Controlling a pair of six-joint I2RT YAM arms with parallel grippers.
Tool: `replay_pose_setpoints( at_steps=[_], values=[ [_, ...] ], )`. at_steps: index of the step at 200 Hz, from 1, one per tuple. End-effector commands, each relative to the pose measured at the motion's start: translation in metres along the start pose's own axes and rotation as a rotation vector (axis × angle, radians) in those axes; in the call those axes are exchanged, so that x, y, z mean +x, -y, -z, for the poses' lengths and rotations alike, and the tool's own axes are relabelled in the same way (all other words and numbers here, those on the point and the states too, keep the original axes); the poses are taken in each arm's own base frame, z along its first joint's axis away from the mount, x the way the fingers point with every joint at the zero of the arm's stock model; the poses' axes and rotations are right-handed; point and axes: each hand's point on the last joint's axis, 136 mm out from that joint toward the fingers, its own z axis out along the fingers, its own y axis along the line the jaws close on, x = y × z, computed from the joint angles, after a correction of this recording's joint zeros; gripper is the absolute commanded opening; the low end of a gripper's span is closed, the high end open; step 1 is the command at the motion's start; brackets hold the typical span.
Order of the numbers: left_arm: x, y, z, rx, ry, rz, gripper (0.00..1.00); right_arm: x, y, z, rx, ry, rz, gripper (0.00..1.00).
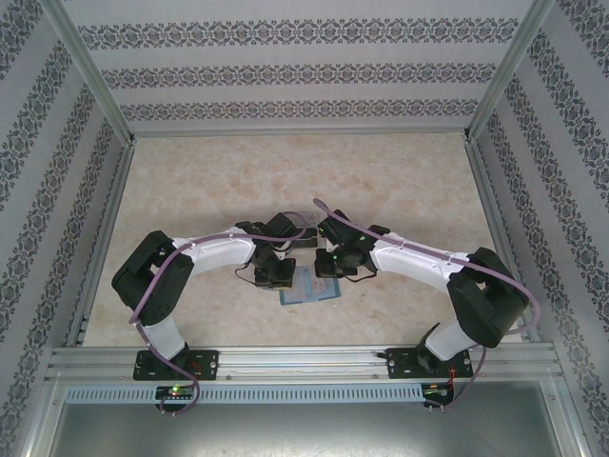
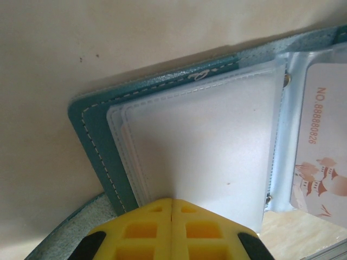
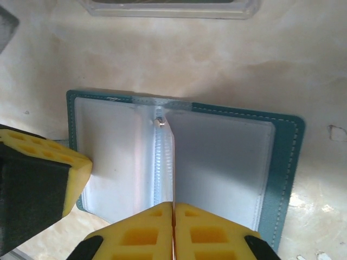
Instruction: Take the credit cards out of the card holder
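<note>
The teal-blue card holder (image 1: 309,288) lies open on the table between both arms, its clear sleeves facing up (image 2: 97,141) (image 3: 284,157). My left gripper (image 1: 276,274) (image 2: 172,200) is shut, and its yellow tips press down on the sleeves of one panel with nothing between them. The right gripper (image 1: 331,263) (image 3: 173,205) is shut on the thin edge of a credit card (image 3: 173,173) that stands on edge at the spine in a clear sleeve. From the left wrist that card (image 2: 325,135) shows a pale face with a printed number.
A transparent plastic piece (image 3: 168,8) lies on the marble-patterned table (image 1: 285,181) just beyond the holder. One left finger (image 3: 43,168) rests on the panel beside the right gripper. Patterned walls and an aluminium frame (image 1: 105,200) enclose the table.
</note>
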Motion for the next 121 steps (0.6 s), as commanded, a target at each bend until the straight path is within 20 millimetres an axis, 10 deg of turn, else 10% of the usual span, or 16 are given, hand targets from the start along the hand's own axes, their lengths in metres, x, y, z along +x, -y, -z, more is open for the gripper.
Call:
replay_pose_setpoints(
  at_steps=[1,121],
  values=[
    [0.004,-0.015,-0.005,-0.058,-0.013,-0.003,0.00,0.004,0.012,-0.001,0.114,-0.017,0.011,0.09],
    [0.003,-0.013,-0.005,-0.050,-0.012,-0.010,0.00,0.011,-0.010,-0.005,0.043,-0.038,-0.054,0.21]
  ],
)
